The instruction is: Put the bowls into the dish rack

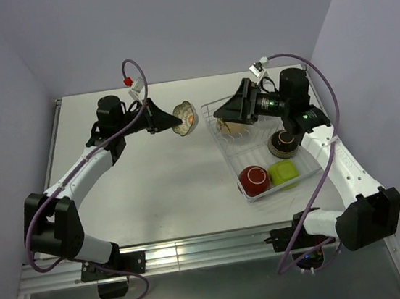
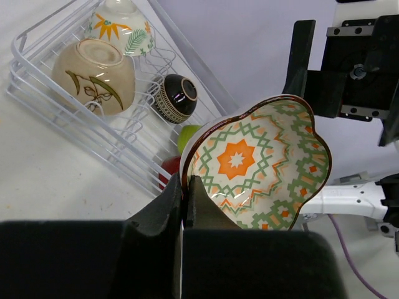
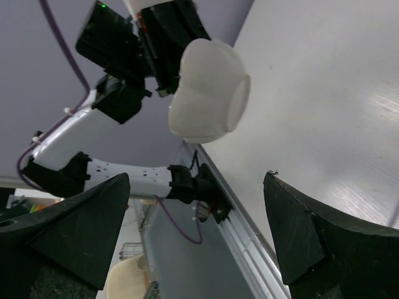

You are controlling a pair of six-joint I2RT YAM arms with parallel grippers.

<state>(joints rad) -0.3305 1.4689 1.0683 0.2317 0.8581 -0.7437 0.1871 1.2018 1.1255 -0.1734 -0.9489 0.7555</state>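
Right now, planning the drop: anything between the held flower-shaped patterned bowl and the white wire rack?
Yes: the open right gripper hangs over the white wire rack, far end, facing the patterned bowl.

White rack [image 2: 68,118], lobed bowl [image 2: 262,162] with orange star, green lattice, brown rim, tan bowl [image 2: 93,75] with olive brushwork, dark brown bowl [image 2: 174,96], red bowl [image 1: 253,179], yellow-green bowl [image 1: 283,172].

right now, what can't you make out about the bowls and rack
- Top view: the right gripper covers the far end of the dish rack and the bowls there.
- Left wrist view: the flower-shaped bowl hides most of the red bowl and yellow-green bowl.
- Right wrist view: only that bowl's plain underside shows, its pattern hidden.
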